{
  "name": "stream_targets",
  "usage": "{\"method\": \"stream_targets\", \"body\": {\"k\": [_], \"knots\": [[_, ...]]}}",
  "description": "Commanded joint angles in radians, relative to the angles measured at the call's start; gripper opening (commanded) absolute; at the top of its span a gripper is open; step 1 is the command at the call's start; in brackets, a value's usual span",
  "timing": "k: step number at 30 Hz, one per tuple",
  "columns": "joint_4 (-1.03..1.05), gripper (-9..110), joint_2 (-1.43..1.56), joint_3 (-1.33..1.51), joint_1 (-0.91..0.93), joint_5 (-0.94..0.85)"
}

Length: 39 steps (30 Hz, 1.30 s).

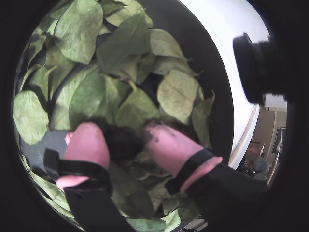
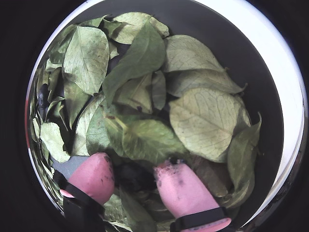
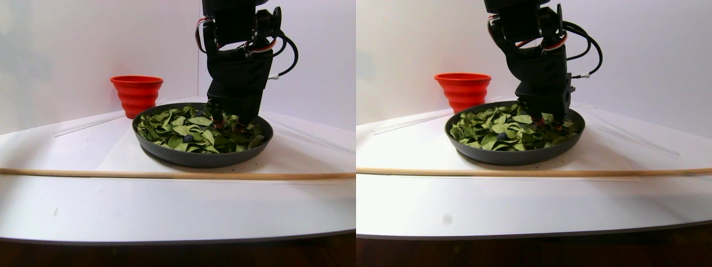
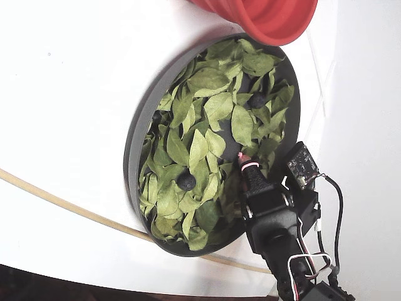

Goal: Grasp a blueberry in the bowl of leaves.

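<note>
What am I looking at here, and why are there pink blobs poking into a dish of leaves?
It is a small black robot arm on a white table. The pink blobs are the padded tips of its jaws, the gripper. Two cameras ride on the wrist, so both wrist views look down past the pink fingertips. The stereo pair view looks from the side, and the fixed view from above. The dark-grey bowl holds green leaves with blueberries among them; three blueberries show. A red cup stands behind the bowl, and a wooden stick lies in front. The jaws are down in the leaves around something dark, perhaps a berry; I cannot tell whether it is gripped.
</note>
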Motion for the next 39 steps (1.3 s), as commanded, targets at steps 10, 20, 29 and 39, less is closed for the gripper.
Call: {"method": "stream_targets", "body": {"k": [10,20,29,39], "knots": [[0.006,17,0.063,0.044,-0.017,0.02],[0.006,15,0.063,0.052,-0.021,0.011],[0.006,11,0.051,0.048,-0.02,-0.002],[0.006,10,0.063,0.032,-0.02,-0.025]]}}
